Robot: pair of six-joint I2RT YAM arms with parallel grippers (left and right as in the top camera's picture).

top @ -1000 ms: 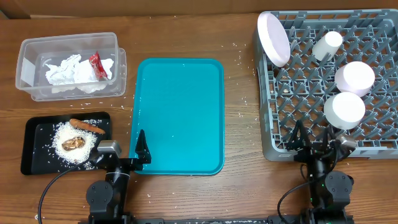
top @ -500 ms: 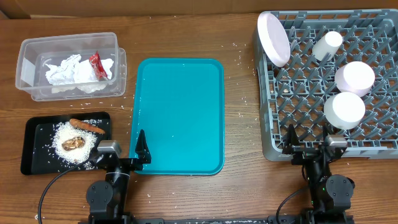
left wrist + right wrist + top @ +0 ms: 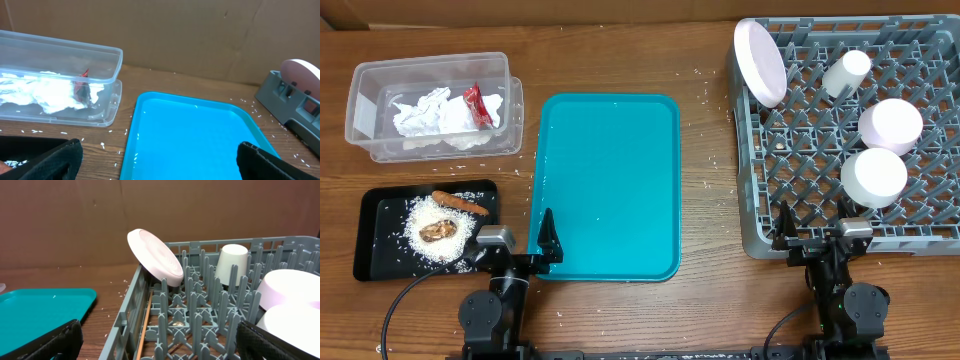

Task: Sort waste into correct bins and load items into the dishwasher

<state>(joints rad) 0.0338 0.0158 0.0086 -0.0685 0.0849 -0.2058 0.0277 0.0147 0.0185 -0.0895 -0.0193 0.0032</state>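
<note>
Both arms sit low at the bottom edge; the left gripper and right gripper hold nothing, fingers spread wide. At upper right, the grey dish rack holds a tilted white plate, two bowls, a cup.

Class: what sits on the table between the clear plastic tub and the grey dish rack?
The teal tray lies between the clear tub and the dish rack, with nothing on it, plainest in the overhead view.

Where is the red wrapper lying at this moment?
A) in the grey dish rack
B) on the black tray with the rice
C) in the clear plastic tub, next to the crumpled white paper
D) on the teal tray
C: the red wrapper lies inside the clear plastic tub beside the crumpled white paper.
</note>
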